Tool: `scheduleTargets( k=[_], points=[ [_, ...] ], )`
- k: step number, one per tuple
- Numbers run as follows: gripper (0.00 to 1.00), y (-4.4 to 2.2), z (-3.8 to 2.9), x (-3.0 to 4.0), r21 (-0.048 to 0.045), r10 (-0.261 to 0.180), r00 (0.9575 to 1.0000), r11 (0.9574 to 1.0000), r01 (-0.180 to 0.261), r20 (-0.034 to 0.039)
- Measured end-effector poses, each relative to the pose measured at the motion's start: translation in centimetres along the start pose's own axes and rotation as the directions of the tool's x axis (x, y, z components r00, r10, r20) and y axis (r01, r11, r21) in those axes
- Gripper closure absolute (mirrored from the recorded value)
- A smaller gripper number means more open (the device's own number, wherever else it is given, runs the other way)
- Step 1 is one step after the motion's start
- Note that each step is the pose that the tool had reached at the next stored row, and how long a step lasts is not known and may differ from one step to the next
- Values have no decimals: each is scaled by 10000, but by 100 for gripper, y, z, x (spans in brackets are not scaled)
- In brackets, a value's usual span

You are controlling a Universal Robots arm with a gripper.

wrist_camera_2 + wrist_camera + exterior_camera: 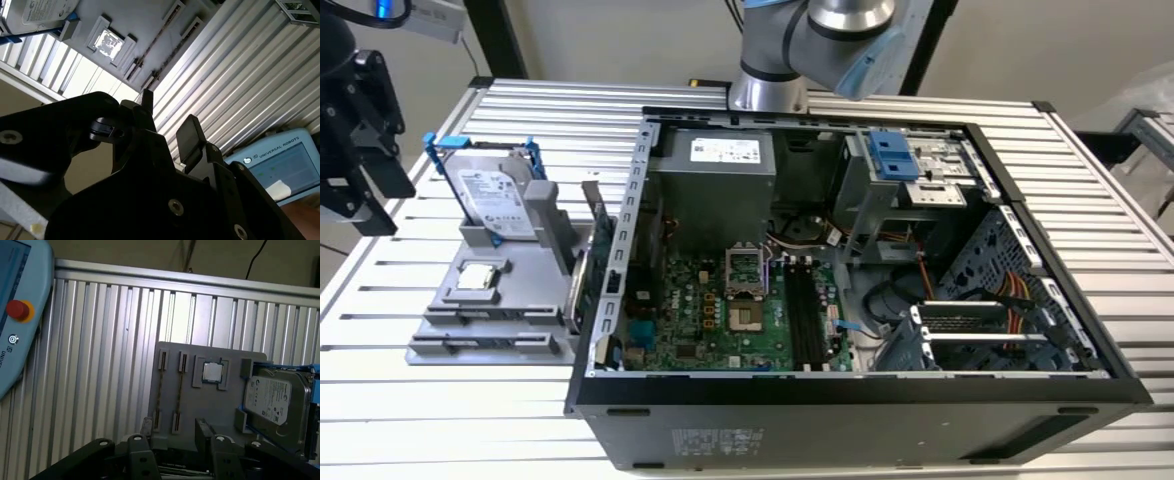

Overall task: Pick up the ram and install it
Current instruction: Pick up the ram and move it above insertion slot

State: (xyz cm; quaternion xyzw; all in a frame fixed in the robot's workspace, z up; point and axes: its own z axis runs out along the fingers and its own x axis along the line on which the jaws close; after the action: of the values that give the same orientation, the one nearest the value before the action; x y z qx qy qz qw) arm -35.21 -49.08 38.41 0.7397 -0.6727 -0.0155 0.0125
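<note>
Here the hand [175, 426] hangs spread and empty near the gray tray [200, 407] on the desk [100, 365], where the ram [179, 390] sits in its slot. A clean grab likely needs the fingers [147, 426] squared across the stick.

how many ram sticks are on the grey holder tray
2. One long thin dark ram stick stands on edge in the grey plastic holder tray's slot next to the small square silver chip; the other ram stick fills the slot beyond it. Others may be hidden.
</note>
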Motion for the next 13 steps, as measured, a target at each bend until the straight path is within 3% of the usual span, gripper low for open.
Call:
scheduleTargets(
  k=[4,13],
  points=[
    [0,-1,17,-1,2,13,10000,10000,-13,0],
    [0,-4,107,-1,155,353,9994,9993,-353,-1]
  ],
)
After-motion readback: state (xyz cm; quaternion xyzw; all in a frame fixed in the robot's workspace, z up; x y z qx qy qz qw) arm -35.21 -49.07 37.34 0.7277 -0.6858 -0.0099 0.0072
